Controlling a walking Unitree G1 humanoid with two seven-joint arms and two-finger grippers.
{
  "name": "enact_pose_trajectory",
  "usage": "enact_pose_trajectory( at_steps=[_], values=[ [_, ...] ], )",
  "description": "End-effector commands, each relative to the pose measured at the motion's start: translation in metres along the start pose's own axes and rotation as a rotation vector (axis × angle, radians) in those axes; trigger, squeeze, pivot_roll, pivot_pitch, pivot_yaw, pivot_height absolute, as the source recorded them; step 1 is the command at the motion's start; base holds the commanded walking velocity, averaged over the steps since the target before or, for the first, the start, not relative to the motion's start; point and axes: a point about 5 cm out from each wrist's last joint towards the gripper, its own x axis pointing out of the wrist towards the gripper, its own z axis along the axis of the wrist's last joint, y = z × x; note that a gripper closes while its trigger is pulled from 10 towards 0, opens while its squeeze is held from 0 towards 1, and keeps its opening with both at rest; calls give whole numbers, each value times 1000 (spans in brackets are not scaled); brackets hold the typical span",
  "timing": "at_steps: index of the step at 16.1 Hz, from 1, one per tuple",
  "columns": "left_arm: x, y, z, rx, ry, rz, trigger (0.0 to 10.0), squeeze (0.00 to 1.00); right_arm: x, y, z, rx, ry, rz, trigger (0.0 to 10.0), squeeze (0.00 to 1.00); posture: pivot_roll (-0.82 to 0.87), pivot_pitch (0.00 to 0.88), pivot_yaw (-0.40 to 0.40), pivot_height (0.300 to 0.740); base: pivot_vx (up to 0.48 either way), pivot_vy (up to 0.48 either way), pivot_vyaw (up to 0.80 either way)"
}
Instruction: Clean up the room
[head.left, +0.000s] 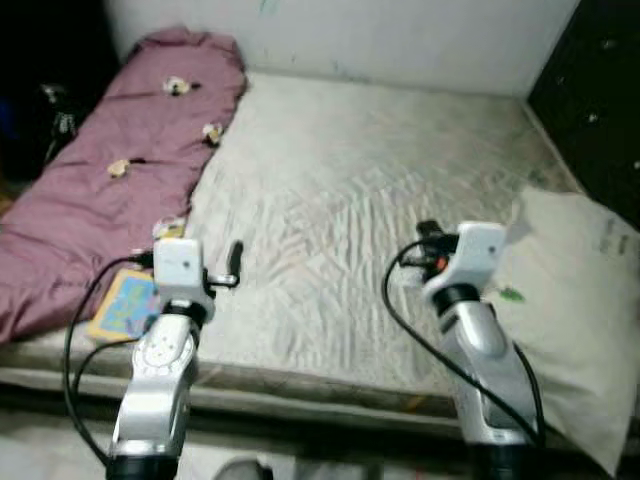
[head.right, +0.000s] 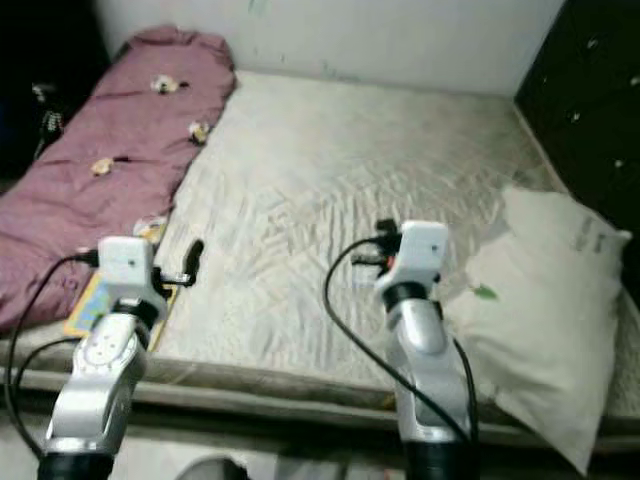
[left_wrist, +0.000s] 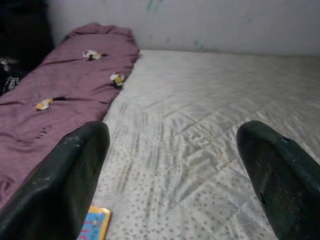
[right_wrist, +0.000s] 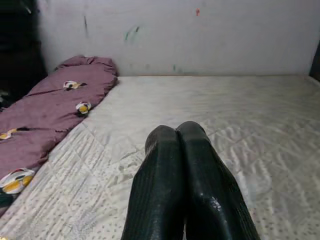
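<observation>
The robot stands at the near edge of a mattress (head.left: 380, 200), both arms raised over it. A purple blanket (head.left: 110, 170) lies lengthwise along the robot's left side, its long axis running from the near edge to the far wall. A pale pillow (head.left: 570, 300) lies at the near right corner, partly overhanging the edge. A colourful book (head.left: 125, 305) lies flat at the near left corner, touching the blanket's near end.

The left gripper (left_wrist: 175, 165) has its fingers (left_wrist: 60, 185) spread wide and holds nothing; it hovers above the mattress and points toward the far wall. The right gripper (right_wrist: 182, 150) has its fingers (right_wrist: 160, 180) pressed together, with nothing between them; it hovers over the right part of the mattress.

Key relation: the book lies just beside and below the left gripper, toward the robot's left, at the corner of the left wrist view beside one finger. The left arm is plainly the nearer; the right is well apart from the book but near the pillow. As a judgement, a grasp of the book would call for the left gripper to turn leftward and drop, since its fingers now point past the book.
</observation>
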Motion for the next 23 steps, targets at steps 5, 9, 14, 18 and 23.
enact_pose_trajectory(
  at_steps=[5,9,14,18,23],
  values=[
    [1,-6,0,-9,-3,-20,10000,0,-1,-5,-1,-4,12,-16,10000,0,-2,0,-8,740,0,480,-275],
    [2,-7,1,-7,-7,-23,10000,0,0,-4,-2,-3,18,-11,10000,0,-3,0,-7,740,0,480,-252],
    [1,-9,4,-7,-34,-38,10000,0,-2,-4,-6,-4,35,-7,10000,0,-4,0,-8,740,0,192,-411],
    [-2,-11,6,-23,-47,-85,10000,0,-2,-4,-6,-9,39,-3,10000,0,-7,0,-10,740,0,0,0],
    [-2,-12,6,-34,-50,-99,10000,0,-1,-4,-6,-15,41,-3,10000,0,-9,0,-13,740,175,0,0]
  ],
)
